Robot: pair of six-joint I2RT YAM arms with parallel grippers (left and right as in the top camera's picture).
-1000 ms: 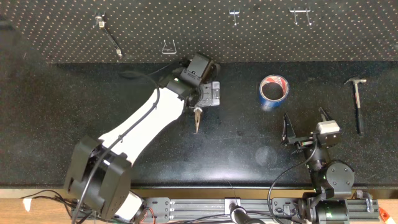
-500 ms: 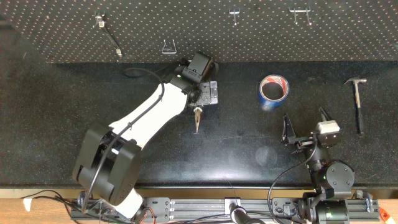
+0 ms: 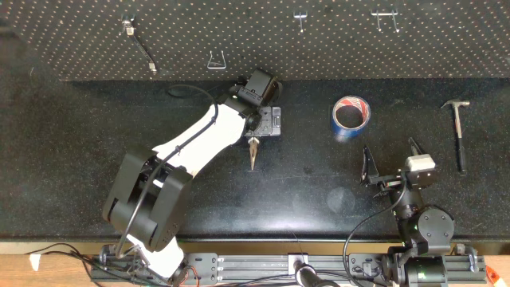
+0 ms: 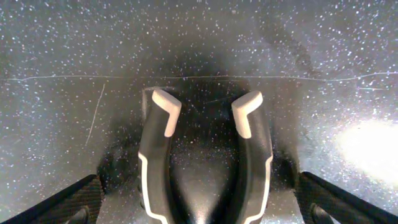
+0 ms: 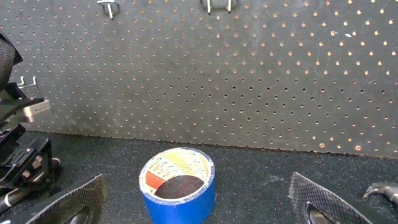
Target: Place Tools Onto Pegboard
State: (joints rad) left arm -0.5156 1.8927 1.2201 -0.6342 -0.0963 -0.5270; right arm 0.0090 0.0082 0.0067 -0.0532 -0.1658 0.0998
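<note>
Black table (image 3: 80,159) carried pliers (image 4: 155,149); left pincer (image 4: 199,193) spread wide astride their handles; right pincer (image 3: 390,150) gaped too, holding nothing.

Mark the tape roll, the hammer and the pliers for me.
tape roll (image 5: 180,208), right wrist view, blue outer wall.
hammer (image 3: 459,143), top view, middle of the handle.
pliers (image 3: 253,154), top view, pointed nose.
</note>
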